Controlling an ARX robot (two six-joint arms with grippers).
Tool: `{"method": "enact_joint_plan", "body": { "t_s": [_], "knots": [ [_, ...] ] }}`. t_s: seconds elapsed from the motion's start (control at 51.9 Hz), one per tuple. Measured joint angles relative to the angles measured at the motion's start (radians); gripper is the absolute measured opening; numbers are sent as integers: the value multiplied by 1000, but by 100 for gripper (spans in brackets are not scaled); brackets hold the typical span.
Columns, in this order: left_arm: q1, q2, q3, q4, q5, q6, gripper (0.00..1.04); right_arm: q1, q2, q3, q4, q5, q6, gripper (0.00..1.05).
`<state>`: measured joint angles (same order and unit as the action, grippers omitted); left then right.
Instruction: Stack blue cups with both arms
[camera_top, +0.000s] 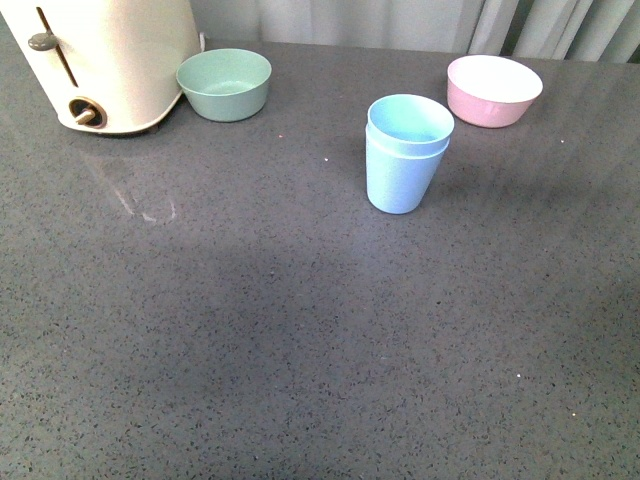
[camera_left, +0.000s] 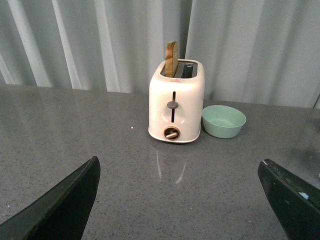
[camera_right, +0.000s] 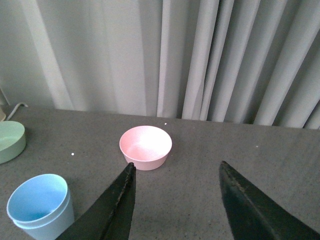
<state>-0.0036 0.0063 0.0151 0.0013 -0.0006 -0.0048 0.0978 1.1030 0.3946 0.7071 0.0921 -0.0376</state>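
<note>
The two blue cups (camera_top: 405, 152) stand nested one inside the other, upright, on the grey counter (camera_top: 300, 330) right of centre in the front view. The stack also shows in the right wrist view (camera_right: 40, 205), off to one side of my right gripper (camera_right: 176, 167), which is open and empty above bare counter. My left gripper (camera_left: 180, 165) is open and empty, its dark fingers (camera_left: 65, 200) wide apart over bare counter facing the toaster. Neither arm shows in the front view.
A cream toaster (camera_top: 100, 60) with a slice in its slot (camera_left: 171, 59) stands at the back left, a mint-green bowl (camera_top: 224, 84) beside it. A pink bowl (camera_top: 494, 90) sits at the back right, also in the right wrist view (camera_right: 145, 146). Grey curtains hang behind.
</note>
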Motion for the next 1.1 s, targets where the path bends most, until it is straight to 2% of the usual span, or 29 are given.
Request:
{"method": "enact_joint_plan", "body": {
  "t_s": [0.154,0.212,0.328,1.021,1.098],
  "knots": [
    [0,0,0,0,0,0,96,-26,-99,-127,13,-20,23,14],
    [0,0,0,0,0,0,96,-57,-139,-163,13,-79,23,1],
    [0,0,0,0,0,0,96,-94,-202,-209,4,-87,27,2],
    [0,0,0,0,0,0,96,-96,-518,-350,-179,-92,27,2],
    [0,0,0,0,0,0,96,-96,-534,-371,-153,-94,27,2]
  ]
}}
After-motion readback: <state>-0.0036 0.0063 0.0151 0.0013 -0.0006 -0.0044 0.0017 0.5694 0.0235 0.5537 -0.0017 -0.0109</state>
